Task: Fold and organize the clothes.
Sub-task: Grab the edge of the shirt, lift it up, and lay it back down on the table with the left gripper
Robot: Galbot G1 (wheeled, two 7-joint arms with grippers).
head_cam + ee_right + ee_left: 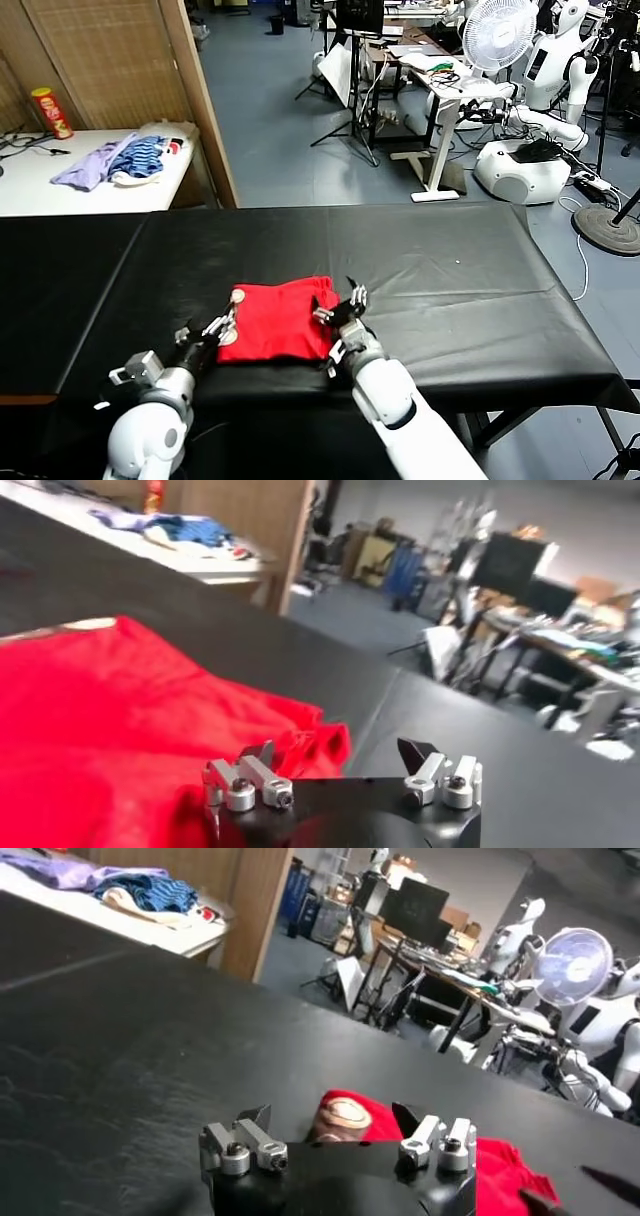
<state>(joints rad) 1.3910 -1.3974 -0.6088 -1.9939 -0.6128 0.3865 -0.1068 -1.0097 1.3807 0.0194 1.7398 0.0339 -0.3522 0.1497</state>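
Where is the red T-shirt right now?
In the head view the red T-shirt lies folded on the black table near its front edge, between the left gripper and right gripper.

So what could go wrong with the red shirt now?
1. The red T-shirt lies near the front edge of the black table; a tug toward the robot might pull it off.
2. Both tools are open at its sides, the left tool by the round cream patches and the right tool at a rumpled corner. Bumping either spot could undo the fold.
3. That corner looks bunched, so the stack may end up lumpy.
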